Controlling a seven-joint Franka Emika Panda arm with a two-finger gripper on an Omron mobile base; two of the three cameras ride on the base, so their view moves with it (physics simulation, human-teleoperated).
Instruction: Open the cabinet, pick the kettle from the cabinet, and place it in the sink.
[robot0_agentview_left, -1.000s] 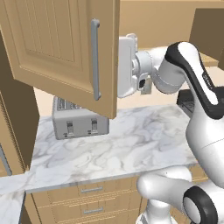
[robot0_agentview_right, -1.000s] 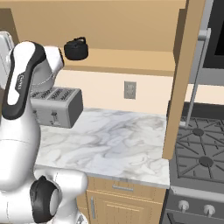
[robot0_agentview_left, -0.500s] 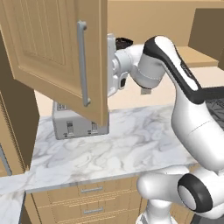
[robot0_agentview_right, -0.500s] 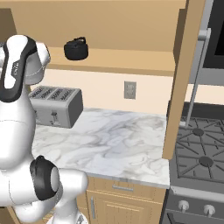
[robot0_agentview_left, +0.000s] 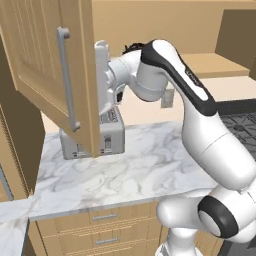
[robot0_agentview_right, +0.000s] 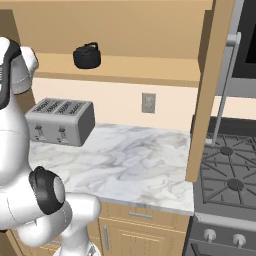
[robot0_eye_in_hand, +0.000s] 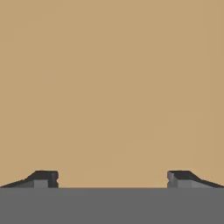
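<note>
The cabinet's left door (robot0_agentview_left: 45, 75) stands swung wide open, its silver bar handle (robot0_agentview_left: 67, 80) facing outward. My gripper (robot0_agentview_left: 98, 82) is pressed against the door's inner face, and tan wood covers the hand view. The gripper (robot0_eye_in_hand: 113, 177) is open, fingertips far apart, holding nothing. The small black kettle (robot0_agentview_right: 87, 55) sits on the open cabinet shelf (robot0_agentview_right: 125, 67); in the left base view its top (robot0_agentview_left: 131, 48) peeks out behind my arm. The right door (robot0_agentview_right: 207, 90) is open too, seen edge-on. The sink is out of view.
A silver toaster (robot0_agentview_right: 60, 120) stands on the marble counter (robot0_agentview_right: 135, 160) under the shelf, also seen as the toaster (robot0_agentview_left: 92, 137) below my hand. A stove (robot0_agentview_right: 230, 175) adjoins the counter's right end. Low drawers (robot0_agentview_left: 105, 217) run under the counter.
The left door has swung further open to the left, and my arm has followed it, hand staying against its inner face. The kettle has not moved.
</note>
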